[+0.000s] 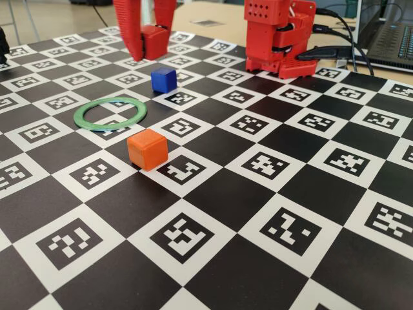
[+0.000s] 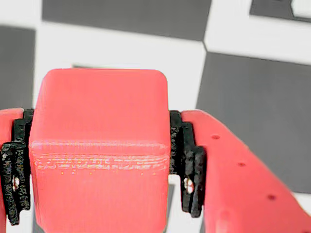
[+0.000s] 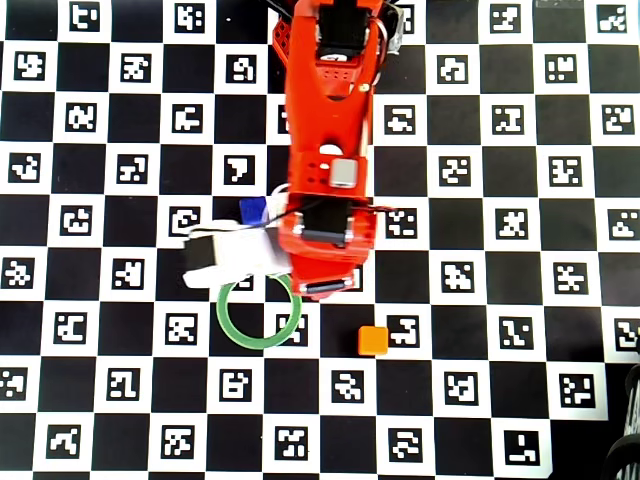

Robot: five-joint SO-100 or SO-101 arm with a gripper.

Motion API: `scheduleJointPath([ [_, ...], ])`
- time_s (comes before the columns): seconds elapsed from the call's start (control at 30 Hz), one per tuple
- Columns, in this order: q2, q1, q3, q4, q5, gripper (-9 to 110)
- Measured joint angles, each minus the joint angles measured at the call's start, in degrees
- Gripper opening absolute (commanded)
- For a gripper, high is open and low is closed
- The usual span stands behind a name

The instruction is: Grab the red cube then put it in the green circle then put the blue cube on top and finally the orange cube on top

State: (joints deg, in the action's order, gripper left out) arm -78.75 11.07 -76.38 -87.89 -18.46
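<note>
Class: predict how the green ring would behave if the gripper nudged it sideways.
The green ring looks thin and flat, so it would probably slide rather than tip or roll. It seems light; the glossy checkerboard mat likely offers little grip.

Cam layout
Fixed: low, oblique across checkered board (image 1: 271, 213). Overhead: straight down, same board. Wrist: tight, downward onto board.

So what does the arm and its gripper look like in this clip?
The arm is red printed plastic with blocky segments and a small grey square fitting on top. The gripper has red fingers with small holes and black toothed pads. A white block sits beside the wrist.
</note>
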Motion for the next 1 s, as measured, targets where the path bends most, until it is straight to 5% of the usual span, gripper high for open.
scheduleJointPath([
  [1.0,15.5,4.8,1.1,12.3,4.8,9],
])
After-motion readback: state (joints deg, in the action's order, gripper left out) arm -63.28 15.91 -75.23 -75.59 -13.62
